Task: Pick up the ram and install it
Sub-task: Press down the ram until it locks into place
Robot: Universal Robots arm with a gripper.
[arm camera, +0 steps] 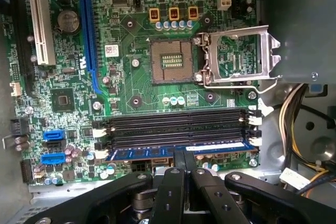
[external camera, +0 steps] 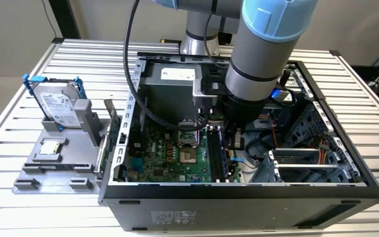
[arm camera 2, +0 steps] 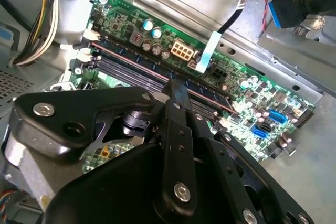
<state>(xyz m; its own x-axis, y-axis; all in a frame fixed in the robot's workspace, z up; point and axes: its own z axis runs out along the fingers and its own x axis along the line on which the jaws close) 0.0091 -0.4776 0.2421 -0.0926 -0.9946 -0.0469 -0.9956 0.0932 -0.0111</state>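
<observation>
The ram, a long thin stick with a blue-tinted label, stands in the outermost of the black memory slots on the green motherboard. My gripper is shut, its two fingertips pressed together on the ram's top edge near mid-length. In the second wrist view the gripper touches down on the slot rows. In the exterior view the gripper reaches down into the open computer case, over the slots beside the board.
An open processor socket with its raised metal frame lies beside the slots. Yellow cables and the power supply crowd the case. Outside, a grey fixture holds a hard drive and a small silver chip.
</observation>
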